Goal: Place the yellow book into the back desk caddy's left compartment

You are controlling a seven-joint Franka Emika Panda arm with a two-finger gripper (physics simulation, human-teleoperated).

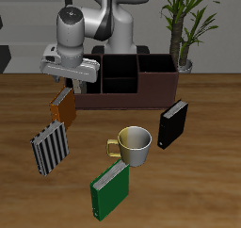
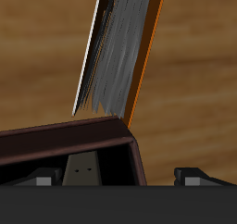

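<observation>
Over wooden worktop point(image 1: 212, 166), hovers with tool point(image 1: 71, 77) spread and empty by end of back desk caddy point(image 1: 141, 92), yellow book point(image 1: 63, 106) standing just below, toward front edge, long axis leaning off caddy's corner.

The desk caddy point(image 1: 127, 84) stands farthest back. Nearer the table's front edge, a mug point(image 1: 133, 144) sits between two books point(image 1: 49, 148) point(image 1: 172, 124), with a third book point(image 1: 110, 190) before it.
</observation>
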